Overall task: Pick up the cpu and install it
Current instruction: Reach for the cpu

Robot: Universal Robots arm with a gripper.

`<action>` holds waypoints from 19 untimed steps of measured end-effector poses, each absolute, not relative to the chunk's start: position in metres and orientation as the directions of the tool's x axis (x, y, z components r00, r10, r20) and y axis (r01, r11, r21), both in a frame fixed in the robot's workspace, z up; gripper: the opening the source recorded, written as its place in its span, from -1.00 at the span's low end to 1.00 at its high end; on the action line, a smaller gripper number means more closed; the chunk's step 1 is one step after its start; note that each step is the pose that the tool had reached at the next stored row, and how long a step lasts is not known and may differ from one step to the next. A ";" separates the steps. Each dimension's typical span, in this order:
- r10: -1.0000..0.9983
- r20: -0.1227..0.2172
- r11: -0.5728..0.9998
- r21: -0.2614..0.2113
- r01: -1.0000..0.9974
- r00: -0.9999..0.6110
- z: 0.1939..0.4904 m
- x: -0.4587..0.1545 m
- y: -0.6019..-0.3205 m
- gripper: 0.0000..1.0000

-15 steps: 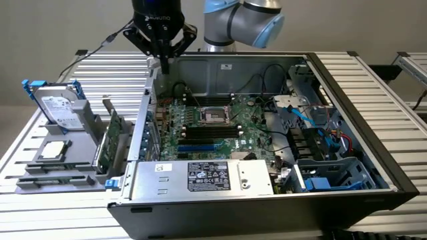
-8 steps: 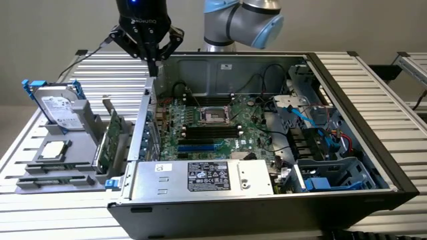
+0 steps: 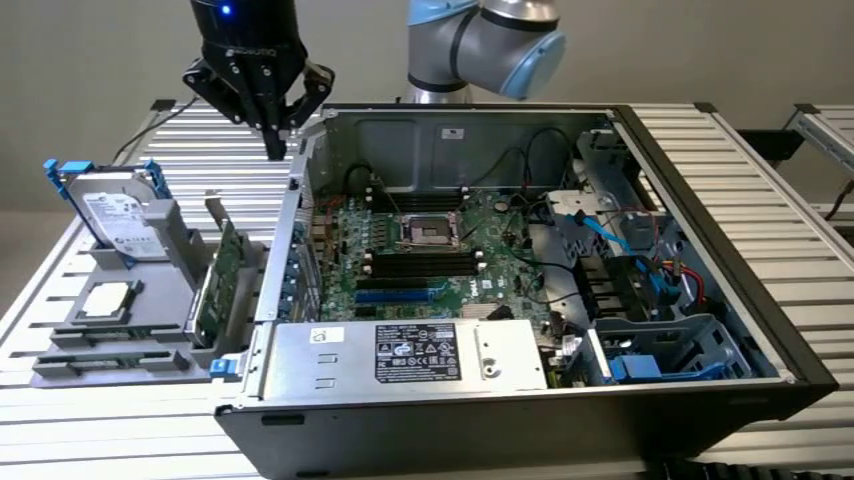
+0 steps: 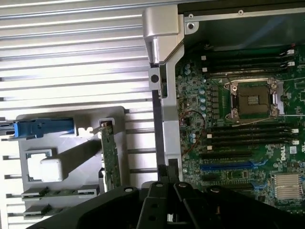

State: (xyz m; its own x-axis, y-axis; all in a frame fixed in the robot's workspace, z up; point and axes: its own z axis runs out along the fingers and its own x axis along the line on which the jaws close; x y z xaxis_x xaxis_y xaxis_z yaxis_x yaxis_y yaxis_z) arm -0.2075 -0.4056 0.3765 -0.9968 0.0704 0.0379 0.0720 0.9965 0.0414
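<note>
The desk [image 3: 80, 440] is ribbed bare metal, pale and faintly shiny. On it the grey holder [image 3: 134, 338] looks like matt plastic, and the cpu [image 3: 110, 297] lying in it has a dull silver metal top (washed almost white in the wrist view). The hard drive [image 3: 114, 208] is smooth silver metal with a white paper label and a blue plastic bracket [image 3: 56, 172]. The computer case [image 3: 441, 135] is unpainted grey sheet metal inside and matt black outside. The claw [image 3: 276, 148] is black with a slight sheen.
</note>
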 end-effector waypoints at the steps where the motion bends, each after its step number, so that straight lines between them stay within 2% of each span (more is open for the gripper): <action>1: 0.070 0.040 0.997 0.041 0.072 -0.997 0.376 -0.211 -0.406 -0.79; 19: 0.071 0.053 0.997 0.040 0.073 -0.996 0.361 -0.290 -0.412 -0.79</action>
